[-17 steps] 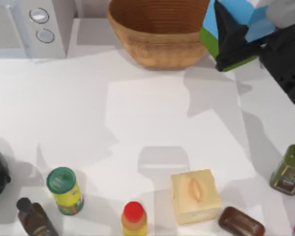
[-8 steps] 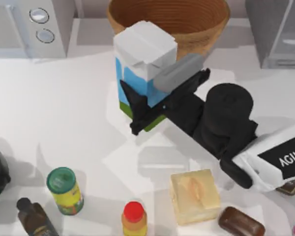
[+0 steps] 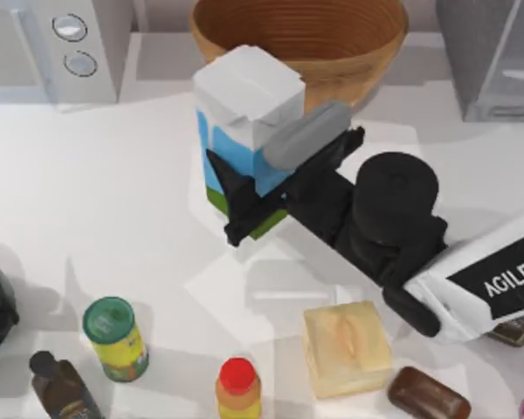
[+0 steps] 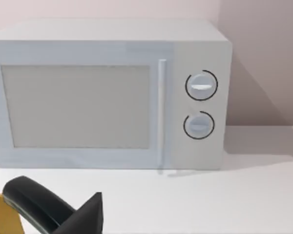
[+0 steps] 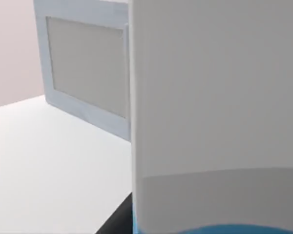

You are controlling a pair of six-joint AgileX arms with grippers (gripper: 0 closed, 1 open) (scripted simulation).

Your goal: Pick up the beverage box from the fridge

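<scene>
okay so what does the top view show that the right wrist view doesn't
Top view alone: the right gripper shut on the beverage box in front of the wicker basket, the grey fridge at the far right corner, and the yellow block and small bottles along the near edge. Right wrist view alone: a close look at the carton's white top. Both: the beverage box, the microwave and the white table.

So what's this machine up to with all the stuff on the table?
The right gripper is clamped on the tall blue-and-white beverage carton, holding it over the white table in front of the woven basket. The grey fridge stands at the back right. The left arm sits parked at the table's left edge.
</scene>
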